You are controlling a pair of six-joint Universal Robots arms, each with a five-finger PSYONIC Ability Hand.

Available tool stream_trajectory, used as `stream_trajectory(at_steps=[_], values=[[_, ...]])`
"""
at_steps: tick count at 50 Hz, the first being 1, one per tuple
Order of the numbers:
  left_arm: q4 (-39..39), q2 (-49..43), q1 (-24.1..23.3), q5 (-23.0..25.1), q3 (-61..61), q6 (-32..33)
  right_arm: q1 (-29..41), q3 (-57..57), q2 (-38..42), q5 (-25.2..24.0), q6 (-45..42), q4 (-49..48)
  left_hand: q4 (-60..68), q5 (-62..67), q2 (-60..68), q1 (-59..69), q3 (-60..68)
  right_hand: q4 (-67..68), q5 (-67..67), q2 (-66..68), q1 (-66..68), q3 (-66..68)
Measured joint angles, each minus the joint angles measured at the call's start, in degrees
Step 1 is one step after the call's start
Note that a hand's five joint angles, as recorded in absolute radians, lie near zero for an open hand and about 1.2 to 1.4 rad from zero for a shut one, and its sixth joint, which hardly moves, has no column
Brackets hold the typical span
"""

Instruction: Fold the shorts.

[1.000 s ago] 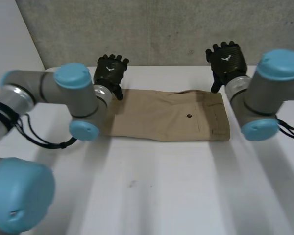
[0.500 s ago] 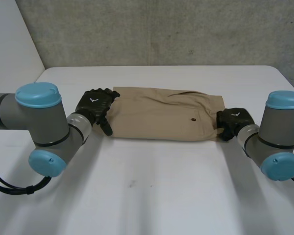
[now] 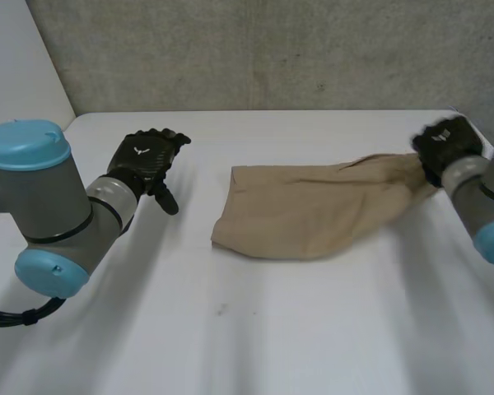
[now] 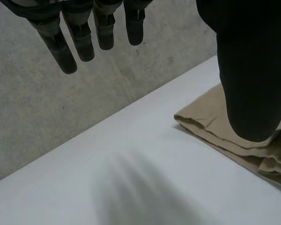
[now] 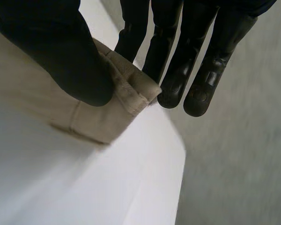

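Where the shorts (image 3: pixel 305 210) lay flat half a second ago, they now sit bunched right of mid-table (image 3: pixel 255 329) — right hand (image 3: pixel 445 148) pinches one end and has dragged it outward; left hand (image 3: pixel 144 160) is open, fingers straight, well clear. Likely repositioning — no further fold yet.

You have soft light from high on the far side: the white table (image 3: pixel 313 329) reads bright, the far wall (image 3: pixel 272 49) dimmer, and the shorts (image 3: pixel 305 216) throw faint shade along their near edge.
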Motion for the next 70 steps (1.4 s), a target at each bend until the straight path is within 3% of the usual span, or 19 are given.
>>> stream_trajectory(at_steps=[4, 12, 13, 16, 17, 19, 20, 21, 24, 35, 38, 47, 48, 56, 64, 70], values=[[0.05, 0.22, 0.07, -0.17, 0.19, -0.19, 5.61, -3.09, 0.19, -2.73, -0.52, -0.24, 0.00, 0.00, 0.00, 0.00, 0.00, 0.01, 0.01, 0.00, 0.01, 0.56], [0.42, 0.12, -0.02, -0.44, 1.63, -0.41, 17.35, -5.39, 3.24, -14.00, 0.16, -1.79, 0.00, 0.00, 0.00, 0.00, 0.00, 0.01, 0.00, 0.00, 0.01, 1.09], [0.61, 0.07, -0.10, -0.51, 2.39, -0.47, 20.74, -5.35, 5.03, -17.73, 0.38, -2.08, 0.00, 0.00, 0.00, 0.00, 0.00, 0.01, 0.19, 0.00, 0.01, 1.09], [0.77, -0.02, -0.28, -0.60, 3.69, -0.51, 23.68, -4.89, 7.17, -20.74, 0.64, -1.97, 0.00, 0.00, 0.00, 0.00, 0.00, 0.02, 0.36, 0.00, 0.01, 1.09], [0.81, -0.07, -0.35, -0.63, 4.23, -0.52, 24.24, -4.76, 7.71, -21.31, 0.78, -1.89, 0.00, 0.00, 0.00, 0.00, 0.00, -1.78, -1.15, -2.43, -1.76, -1.53], [0.86, -0.27, -0.51, -0.71, 5.74, -0.54, 25.18, -4.48, 8.81, -21.99, 1.72, -1.53, 0.00, 0.00, 0.00, 0.00, 0.00, -19.18, -17.26, -19.26, -17.90, -18.16], [0.86, -0.31, -0.53, -0.72, 5.94, -0.54, 25.23, -4.47, 8.88, -22.01, 1.89, -1.49, 0.00, 0.00, 0.00, 0.00, 0.00, -19.18, -17.26, -19.26, -17.90, -18.16], [0.86, -0.51, -0.61, -0.75, 7.01, -0.53, 25.42, -4.44, 9.02, -21.91, 3.04, -1.30, 0.00, 0.00, 0.00, 0.00, 0.00, -36.32, -34.26, -38.18, -33.75, -36.53], [0.77, -1.28, -0.82, -0.80, 9.43, -0.54, 25.18, -4.75, 8.13, -20.79, 7.28, -1.20, 0.00, 0.00, 0.00, 0.00, 0.00, -53.48, -49.78, -53.61, -43.26, -52.96], [-2.48, -8.60, -6.04, -0.66, 20.26, -2.55, 16.47, -10.91, 3.28, -13.65, 35.20, 0.82, 0.00, 0.00, 0.00, 0.00, 0.00, -54.55, -50.88, -54.70, -43.51, -54.87], [-5.06, -11.83, -8.28, -0.65, 23.31, -3.26, 14.63, -13.43, 5.19, -13.07, 38.10, 3.73, 0.00, 0.00, 0.00, 0.00, 0.00, -54.55, -50.88, -54.70, -43.51, -54.87], [-11.55, -19.89, -12.02, -1.16, 30.04, -3.93, 12.46, -20.39, 12.95, -13.33, 39.06, 11.98, 0.00, 0.00, 0.00, 0.00, 0.00, -54.55, -50.88, -54.70, -43.51, -54.87], [-16.48, -24.86, -12.90, -2.96, 34.28, -3.86, 11.53, -23.72, 17.50, -14.27, 38.63, 16.30, 0.00, 0.00, 0.00, 0.00, 0.00, -54.55, -50.88, -54.70, -43.51, -54.87], [-27.67, -31.24, -12.72, -8.09, 39.85, -3.21, 10.35, -26.87, 23.01, -15.67, 37.00, 22.38, 0.00, 0.00, -0.25, -0.76, -1.09, -54.55, -50.88, -56.09, -45.10, -54.87], [-30.93, -30.75, -12.67, -8.81, 39.70, -2.75, 10.09, -24.97, 22.27, -14.22, 29.27, 23.78, 0.00, 0.00, -2.01, -1.36, -2.28, -54.55, -50.88, -57.16, -46.90, -54.87], [-30.74, -24.85, -13.41, -8.57, 38.86, -2.83, 10.57, -21.05, 16.66, -11.18, 24.38, 22.33, 0.00, 0.00, -2.00, -1.58, -2.28, -54.55, -51.12, -57.17, -47.56, -54.87]])
